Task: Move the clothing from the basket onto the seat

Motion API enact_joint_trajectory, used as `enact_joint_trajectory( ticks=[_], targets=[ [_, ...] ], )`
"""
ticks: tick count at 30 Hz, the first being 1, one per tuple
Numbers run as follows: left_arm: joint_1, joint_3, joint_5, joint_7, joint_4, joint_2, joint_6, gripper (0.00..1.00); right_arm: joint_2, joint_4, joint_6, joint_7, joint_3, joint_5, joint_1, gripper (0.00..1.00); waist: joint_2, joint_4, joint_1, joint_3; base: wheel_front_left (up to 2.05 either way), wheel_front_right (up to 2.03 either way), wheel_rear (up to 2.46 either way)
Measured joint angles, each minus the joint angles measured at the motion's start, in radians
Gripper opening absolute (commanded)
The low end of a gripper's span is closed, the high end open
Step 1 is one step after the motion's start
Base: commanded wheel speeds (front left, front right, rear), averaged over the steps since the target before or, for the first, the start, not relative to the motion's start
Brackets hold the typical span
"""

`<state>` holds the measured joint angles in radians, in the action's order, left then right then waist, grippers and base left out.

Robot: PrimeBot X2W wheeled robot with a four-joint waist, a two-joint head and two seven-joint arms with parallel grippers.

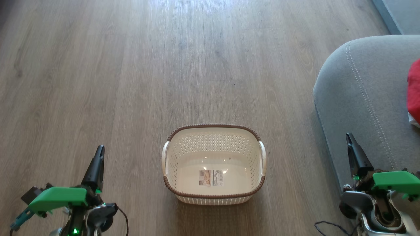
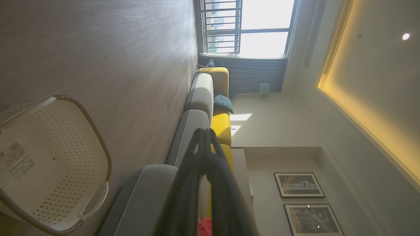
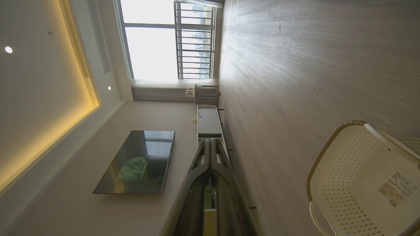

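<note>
So the basket point(image 1: 213, 144) sits on the wood floor point(image 1: 131, 65) at 6 o'clock, label sticker point(image 1: 211, 178) showing. The red clothing point(image 1: 414, 91) is on the grey seat point(image 1: 361, 98) at 3 o'clock. The left tool point(image 1: 100, 151) and right tool point(image 1: 348, 137) are both pinched closed, gripping nothing.

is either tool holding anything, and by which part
Nothing is held. The left tool and right tool are both shut and bare, either side of the basket.

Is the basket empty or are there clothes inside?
Empty. Inside the basket you see just a bare floor and its label sticker; red clothing lies on the grey seat.
</note>
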<state>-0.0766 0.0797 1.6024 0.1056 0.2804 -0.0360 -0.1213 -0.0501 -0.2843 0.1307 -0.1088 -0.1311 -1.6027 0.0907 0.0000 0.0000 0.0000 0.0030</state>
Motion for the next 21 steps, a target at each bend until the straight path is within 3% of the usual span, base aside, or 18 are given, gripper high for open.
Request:
enact_joint_trajectory(
  ticks=[21],
  targets=[
    [0.000, 0.000, 0.000, 0.000, 0.000, 0.000, 0.000, 0.00, 0.000, 0.000, 0.000, 0.000, 0.000, 0.000, 0.000, 0.00, 0.0000, 0.000, 0.0000, 0.000, 0.00, 0.00, 0.00]
  ],
)
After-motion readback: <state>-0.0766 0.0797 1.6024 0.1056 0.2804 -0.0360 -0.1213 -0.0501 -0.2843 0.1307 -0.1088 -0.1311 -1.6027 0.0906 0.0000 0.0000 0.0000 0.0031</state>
